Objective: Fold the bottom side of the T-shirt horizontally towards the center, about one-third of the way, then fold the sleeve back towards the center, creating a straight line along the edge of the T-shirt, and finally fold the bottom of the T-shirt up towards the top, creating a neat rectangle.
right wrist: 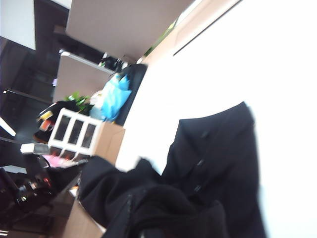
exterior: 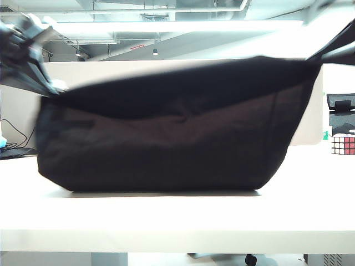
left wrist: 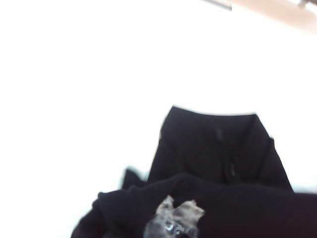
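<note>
Above the white table (exterior: 177, 216) I see both grippers clamped on the T-shirt (exterior: 166, 138): left gripper (exterior: 52, 88) and right gripper (exterior: 317, 58) hold its raised edge, lower fabric resting on the table.

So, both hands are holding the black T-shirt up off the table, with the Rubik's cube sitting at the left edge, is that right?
Not quite: the Rubik's cube sits at the right edge of the table, as the exterior view shows. The left hand and right hand do hold the T-shirt up.
</note>
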